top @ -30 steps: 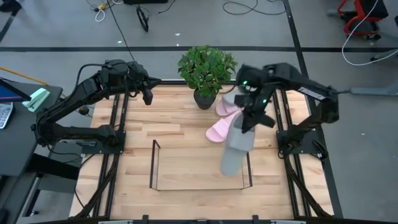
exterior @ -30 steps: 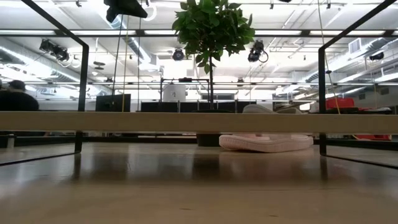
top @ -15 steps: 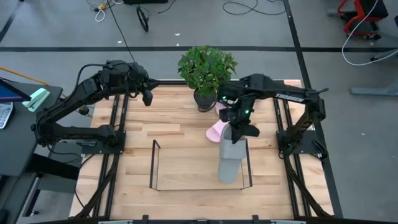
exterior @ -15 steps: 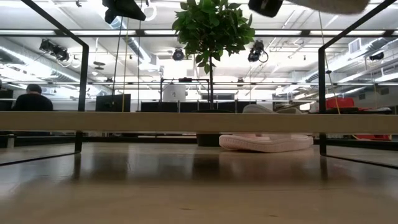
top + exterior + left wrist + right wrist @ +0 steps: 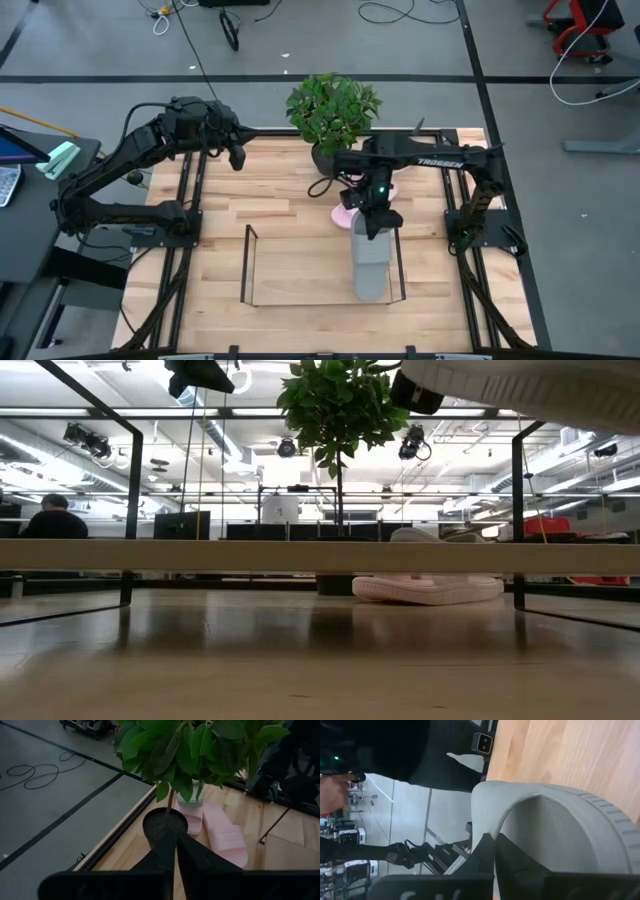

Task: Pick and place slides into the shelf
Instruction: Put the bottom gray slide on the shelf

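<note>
Over the right end of the wire shelf [image 5: 249, 262], the right gripper [image 5: 372, 217] had its fingers pinched on the strap end of a grey slide [image 5: 369, 262], which hung lengthwise above the shelf's right side. In the low view the slide's pale sole [image 5: 530, 388] was up in the air, well clear of the desk [image 5: 290, 200]. Two pink slides [image 5: 225, 836] sat on the desk just beside the potted plant [image 5: 333, 108] near the far edge, one partly under the arm in the high view. The left gripper [image 5: 238, 155] was parked up near the far left corner, fingers pressed together with nothing in them, pointing at the plant pot [image 5: 164, 824]. The second grey slide was by the plant pot. A person [image 5: 55, 520] sat way back in the room.
</note>
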Controlling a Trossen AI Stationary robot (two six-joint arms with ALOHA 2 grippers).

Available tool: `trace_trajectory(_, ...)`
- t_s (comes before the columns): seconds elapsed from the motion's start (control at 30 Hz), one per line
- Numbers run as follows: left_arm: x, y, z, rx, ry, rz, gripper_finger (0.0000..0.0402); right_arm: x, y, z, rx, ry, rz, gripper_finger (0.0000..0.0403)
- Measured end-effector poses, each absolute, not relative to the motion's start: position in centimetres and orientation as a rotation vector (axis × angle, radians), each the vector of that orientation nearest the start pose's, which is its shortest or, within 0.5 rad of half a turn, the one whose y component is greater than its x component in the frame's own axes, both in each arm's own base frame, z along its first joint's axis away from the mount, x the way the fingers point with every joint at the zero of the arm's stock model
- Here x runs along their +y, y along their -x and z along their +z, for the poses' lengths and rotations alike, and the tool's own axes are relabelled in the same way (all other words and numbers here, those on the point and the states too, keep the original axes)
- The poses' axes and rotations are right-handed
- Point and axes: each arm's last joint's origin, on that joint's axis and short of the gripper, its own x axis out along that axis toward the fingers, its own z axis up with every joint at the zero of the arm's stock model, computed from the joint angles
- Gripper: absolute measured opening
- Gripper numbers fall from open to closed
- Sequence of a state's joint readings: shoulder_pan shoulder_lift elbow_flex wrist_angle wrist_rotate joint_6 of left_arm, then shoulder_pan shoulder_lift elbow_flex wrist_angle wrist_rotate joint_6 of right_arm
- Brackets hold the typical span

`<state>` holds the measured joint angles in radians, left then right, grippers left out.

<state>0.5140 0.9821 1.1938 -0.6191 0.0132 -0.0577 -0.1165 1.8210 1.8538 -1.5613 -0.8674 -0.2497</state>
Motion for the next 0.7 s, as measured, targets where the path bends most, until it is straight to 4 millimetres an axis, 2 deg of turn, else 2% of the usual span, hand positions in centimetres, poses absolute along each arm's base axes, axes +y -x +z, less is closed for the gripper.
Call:
trace_trajectory(0.43, 9.2, -16.5, 39.4, 0.397, 0.149, 0.502, 0.0014, -0.4, -33.7, 33.7, 1.318, -0.418, 0.684, 0.0)
trace_trajectory(0.7, 9.2, -16.4, 39.4, 0.402, 0.149, 0.502, 0.0027, 0.5, -33.7, 32.6, 1.35, -0.477, 0.705, 0.0)
